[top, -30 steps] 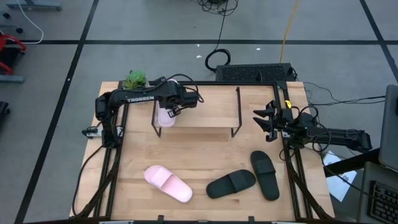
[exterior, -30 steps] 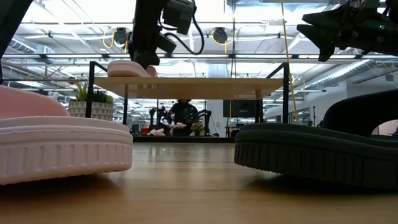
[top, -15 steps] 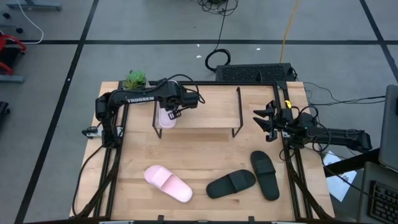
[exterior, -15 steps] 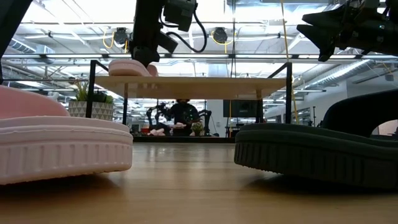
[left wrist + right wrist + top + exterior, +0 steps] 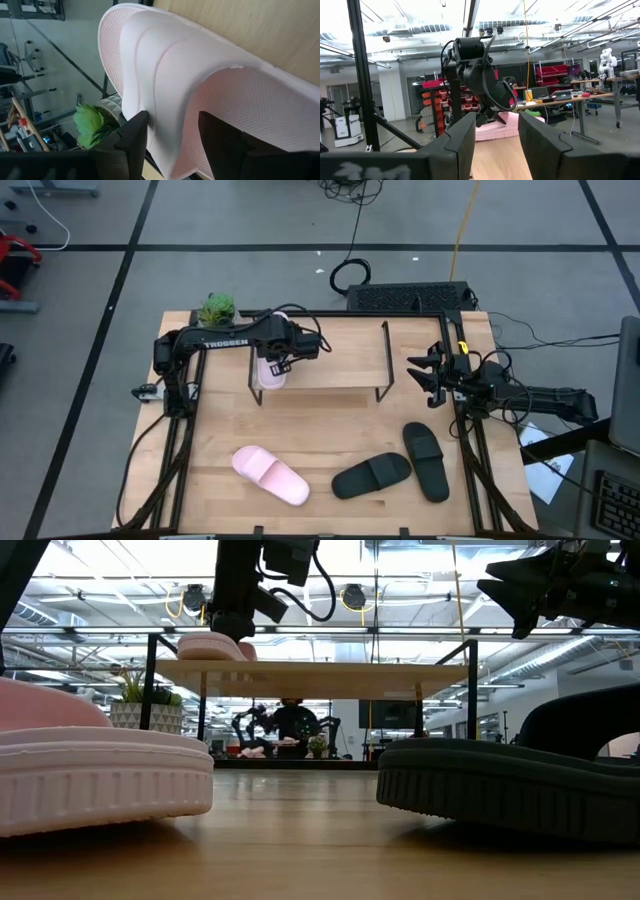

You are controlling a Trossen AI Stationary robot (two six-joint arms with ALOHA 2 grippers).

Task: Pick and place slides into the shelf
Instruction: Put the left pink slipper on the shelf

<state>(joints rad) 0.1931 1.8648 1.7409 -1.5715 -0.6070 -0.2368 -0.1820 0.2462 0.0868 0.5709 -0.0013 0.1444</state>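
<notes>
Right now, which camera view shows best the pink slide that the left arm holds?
The left wrist view: the pink slide fills it, strap between the left end effector fingers. The high view shows it small on the shelf, partly under the arm; the low view shows only its edge.

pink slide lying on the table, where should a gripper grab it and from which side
Grip the wide strap of the pink slide from straight above: it lies sole down, so the strap arches up off the sole, one finger going under it through the open toe.
</notes>
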